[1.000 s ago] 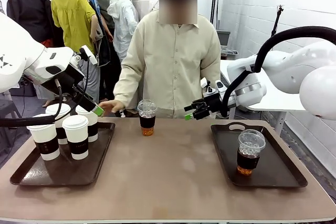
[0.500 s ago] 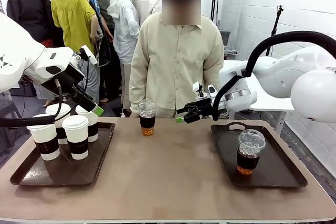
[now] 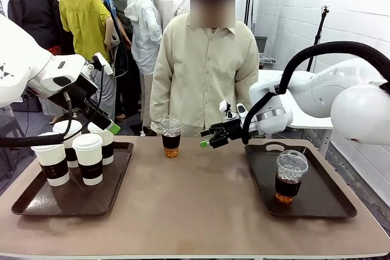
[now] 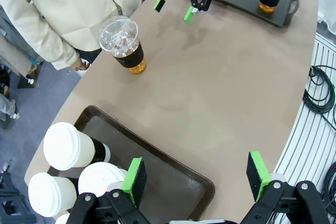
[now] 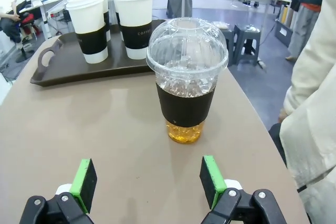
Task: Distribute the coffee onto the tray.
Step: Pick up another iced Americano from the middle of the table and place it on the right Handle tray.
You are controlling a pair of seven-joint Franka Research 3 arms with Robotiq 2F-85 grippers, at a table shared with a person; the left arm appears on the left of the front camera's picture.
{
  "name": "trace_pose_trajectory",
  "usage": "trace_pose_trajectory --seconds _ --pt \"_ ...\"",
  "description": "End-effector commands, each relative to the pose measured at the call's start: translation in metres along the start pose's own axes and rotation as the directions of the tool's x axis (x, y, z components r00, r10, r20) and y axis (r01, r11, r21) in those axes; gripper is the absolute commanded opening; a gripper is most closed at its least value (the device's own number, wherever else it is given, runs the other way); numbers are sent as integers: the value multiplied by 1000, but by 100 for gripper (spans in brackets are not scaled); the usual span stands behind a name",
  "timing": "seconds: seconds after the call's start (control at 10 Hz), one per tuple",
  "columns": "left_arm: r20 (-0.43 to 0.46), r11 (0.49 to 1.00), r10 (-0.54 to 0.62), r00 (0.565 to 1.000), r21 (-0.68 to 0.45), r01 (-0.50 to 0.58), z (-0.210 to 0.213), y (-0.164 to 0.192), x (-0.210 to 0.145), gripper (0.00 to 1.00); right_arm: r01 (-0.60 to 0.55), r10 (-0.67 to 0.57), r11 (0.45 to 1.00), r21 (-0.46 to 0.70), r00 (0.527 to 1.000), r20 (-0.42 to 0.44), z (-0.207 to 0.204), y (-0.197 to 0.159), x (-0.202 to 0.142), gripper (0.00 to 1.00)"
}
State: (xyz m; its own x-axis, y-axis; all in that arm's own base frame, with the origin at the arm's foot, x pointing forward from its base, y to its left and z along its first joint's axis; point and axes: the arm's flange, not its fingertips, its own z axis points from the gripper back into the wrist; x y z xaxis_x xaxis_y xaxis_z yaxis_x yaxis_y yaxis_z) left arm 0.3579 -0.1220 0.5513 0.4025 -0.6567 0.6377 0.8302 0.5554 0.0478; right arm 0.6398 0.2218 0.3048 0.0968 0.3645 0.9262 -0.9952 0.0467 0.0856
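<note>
Viewing from the front, the right gripper [image 3: 205, 143] hangs spread and empty just beside the loose cup [image 3: 170, 136]. That cup stands upright on bare tabletop, on the robot's left of the gripper and near the person. The right tray [image 3: 323, 199], carrying a second cup [image 3: 290, 176], lies back toward the right arm's base. The left gripper [image 3: 109, 127], likewise spread and empty, hovers by the paper cups [image 3: 89, 158] on the left tray [image 3: 116, 175].

Left wrist view: the right arm is clearly the nearer one to the loose cup.

Right wrist view: the loose cup stands ahead of the pads [image 5: 212, 181] but off to the right, touching neither. Nothing blocks a straight advance.
</note>
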Motion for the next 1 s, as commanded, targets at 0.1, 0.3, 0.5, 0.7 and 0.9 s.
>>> trace_pose_trajectory --seconds 0.1,0.3,0.5,0.7,0.9 --pt "-8 1000 -7 1000 -2 7 1 3 0 100 0 0 1000 -2 1000 -1 1 1 3 100" --pt "-8 1000 -7 1000 -2 7 1 3 0 100 0 0 1000 -2 1000 -1 1 1 3 100" --pt "-8 1000 -7 1000 -2 7 1 3 0 100 7 -7 1000 -13 1000 11 -8 -2 1 100" --pt "-8 1000 -7 1000 -2 7 1 3 0 100 11 -11 1000 -7 1000 5 -22 -6 4 100" --pt "-8 1000 -7 1000 -2 7 1 3 0 100 26 -26 1000 -5 1000 17 -35 -11 7 100"
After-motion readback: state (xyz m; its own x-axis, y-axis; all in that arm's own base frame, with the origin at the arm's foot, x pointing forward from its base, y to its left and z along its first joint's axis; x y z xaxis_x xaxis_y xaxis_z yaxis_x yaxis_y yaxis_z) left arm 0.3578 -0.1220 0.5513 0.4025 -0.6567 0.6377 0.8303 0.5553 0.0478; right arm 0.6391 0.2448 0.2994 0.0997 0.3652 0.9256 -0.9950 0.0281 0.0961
